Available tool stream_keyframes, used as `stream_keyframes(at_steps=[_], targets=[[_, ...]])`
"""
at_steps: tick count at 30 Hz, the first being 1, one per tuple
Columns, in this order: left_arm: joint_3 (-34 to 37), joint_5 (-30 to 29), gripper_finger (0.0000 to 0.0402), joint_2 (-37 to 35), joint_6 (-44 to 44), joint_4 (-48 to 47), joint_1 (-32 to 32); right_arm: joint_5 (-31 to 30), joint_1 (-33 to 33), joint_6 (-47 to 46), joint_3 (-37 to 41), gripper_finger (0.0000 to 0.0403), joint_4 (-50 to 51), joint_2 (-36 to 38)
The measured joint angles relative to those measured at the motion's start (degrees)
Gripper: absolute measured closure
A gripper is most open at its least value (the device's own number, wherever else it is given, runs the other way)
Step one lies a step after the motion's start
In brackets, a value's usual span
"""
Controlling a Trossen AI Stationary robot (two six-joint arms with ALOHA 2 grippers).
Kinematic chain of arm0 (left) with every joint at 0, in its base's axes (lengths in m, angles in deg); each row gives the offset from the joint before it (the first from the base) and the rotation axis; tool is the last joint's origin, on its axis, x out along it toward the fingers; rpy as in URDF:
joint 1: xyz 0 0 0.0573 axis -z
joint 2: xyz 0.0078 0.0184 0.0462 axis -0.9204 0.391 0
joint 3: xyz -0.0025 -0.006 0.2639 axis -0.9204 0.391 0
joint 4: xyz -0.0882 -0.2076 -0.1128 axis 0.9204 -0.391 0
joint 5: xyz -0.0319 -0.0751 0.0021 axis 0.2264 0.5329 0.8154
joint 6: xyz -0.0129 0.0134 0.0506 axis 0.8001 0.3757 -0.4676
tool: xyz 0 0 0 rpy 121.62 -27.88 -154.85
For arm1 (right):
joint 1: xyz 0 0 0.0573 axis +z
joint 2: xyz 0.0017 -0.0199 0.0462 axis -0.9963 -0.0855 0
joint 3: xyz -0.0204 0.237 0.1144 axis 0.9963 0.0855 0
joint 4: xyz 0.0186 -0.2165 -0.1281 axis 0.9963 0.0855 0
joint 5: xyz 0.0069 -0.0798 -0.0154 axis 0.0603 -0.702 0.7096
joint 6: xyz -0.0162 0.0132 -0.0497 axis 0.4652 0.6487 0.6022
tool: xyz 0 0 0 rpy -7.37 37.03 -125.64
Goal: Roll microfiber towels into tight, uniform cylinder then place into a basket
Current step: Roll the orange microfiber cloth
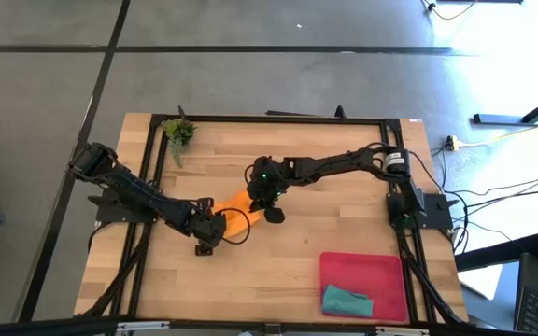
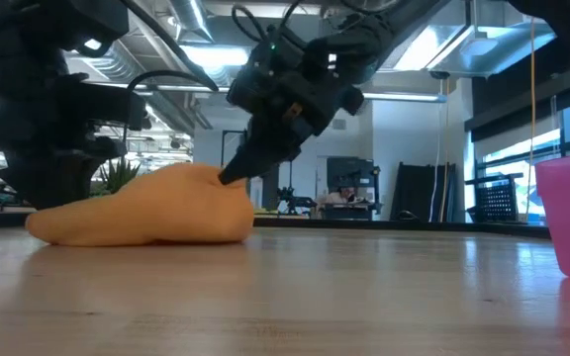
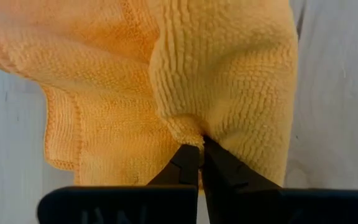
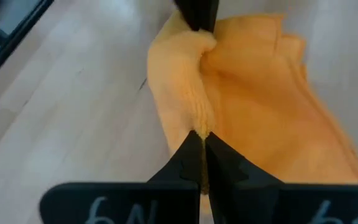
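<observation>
So, you are about halfway, judging by how things lie on the desk. The red-pink basket sits at the near right corner of the desk, and the teal towel already lies inside it, bunched toward its near wall rather than as a neat cylinder, as far as you can tell from above. The orange towel is the one left: it rests mid-desk, well apart from the basket, as a loose humped fold, not yet a tight roll. Both arms are on it. Your left gripper is clenched on a pinch of the orange cloth at one end, and your right gripper is clenched on a fold at the opposite end. What remains, I judge, is tightening this towel into a cylinder and carrying it to the basket. The small plant sprig at the far left corner stays out of it.
</observation>
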Motion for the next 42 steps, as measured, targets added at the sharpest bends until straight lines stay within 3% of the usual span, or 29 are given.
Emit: stream_keyframes(at_steps=[11,19,26,36,42], targets=[[0.0,0.1,0.0402,0.0,0.4,0.0,0.5,-2.3,-1.6,-3.4,0.0,0.0394,-0.7,-6.0],[0.2,1.4,0.0402,-2.5,7.0,-1.1,0.7,-3.1,-1.6,-4.8,-0.2,0.0394,1.1,-6.3],[0.3,-0.7,0.0402,-5.3,13.4,-7.8,1.8,-3.1,-1.6,-6.1,-0.2,0.0394,3.3,-6.3],[0.2,-2.3,0.04,-5.3,12.1,-7.5,1.6,-3.1,-1.5,-6.1,-0.1,0.0394,3.5,-6.4],[0.2,-3.5,0.0371,-5.3,12.3,-7.6,1.6,-3.2,-1.5,-6.1,-0.1,0.0394,3.3,-6.4]])
